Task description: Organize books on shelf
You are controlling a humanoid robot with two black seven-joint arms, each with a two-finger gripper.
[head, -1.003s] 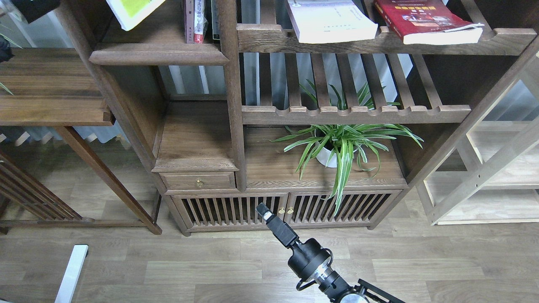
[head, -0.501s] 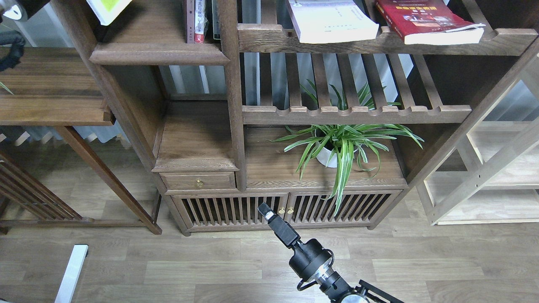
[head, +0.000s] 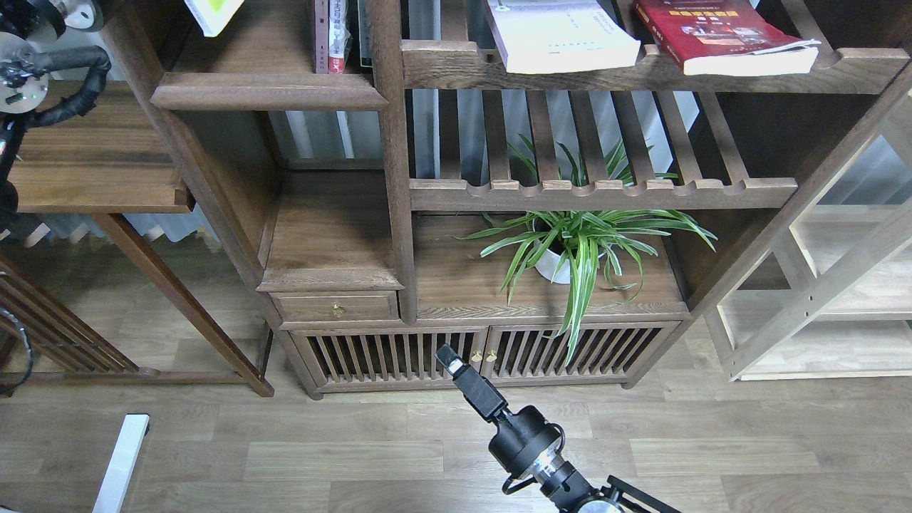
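Only a corner of the yellow-green book [head: 212,13] shows at the top edge, hanging above the left end of the dark-brown shelf [head: 263,91]. What holds it is cut off by the frame. My left arm [head: 68,60] enters at the upper left and its gripper is out of view. The white book [head: 563,35] and the red book [head: 719,32] lie flat on the upper slatted rack [head: 442,68]. My right gripper [head: 449,358] hangs low before the cabinet doors, dark and end-on, far from every book.
A few upright books [head: 331,35] stand at the shelf's right end against the post. A spider plant [head: 577,246] in a white pot sits below the lower slatted rack [head: 605,192]. A brown side table [head: 92,164] stands left, a pale rack [head: 841,306] right.
The yellow-green book has turned, so less of it shows, and it swung left then back right. My left arm has come further into view at the upper left. The right arm is still.
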